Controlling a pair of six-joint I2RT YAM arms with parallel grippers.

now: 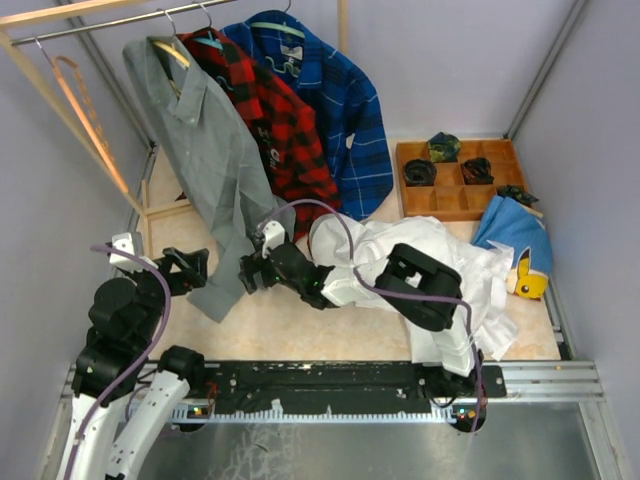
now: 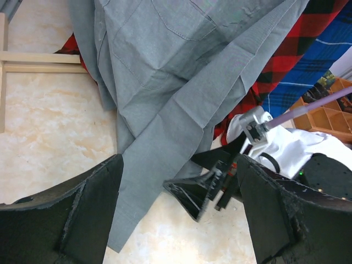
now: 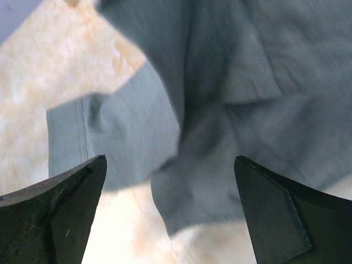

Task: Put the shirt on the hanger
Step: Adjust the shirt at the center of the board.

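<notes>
Shirt (image 1: 205,150) hem just ahead of left fingers (image 2: 82,220) and right fingers (image 3: 55,209)

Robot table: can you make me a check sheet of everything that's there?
Surface: pale marbled tabletop.
Job's things: grey long-sleeved shirt hangs on the pale tan hanger; its tail reaches the tabletop.
Clutter: crumpled white shirt, wooden compartment tray, blue cloth, yellow toy.
Grippers: left gripper and right gripper, fingers open, either side of the grey shirt's tail, holding nothing.
Cables: purple cable loops over the right arm.
Surroundings: red-black plaid shirt and blue plaid shirt hang from the metal rail; grey walls.
</notes>
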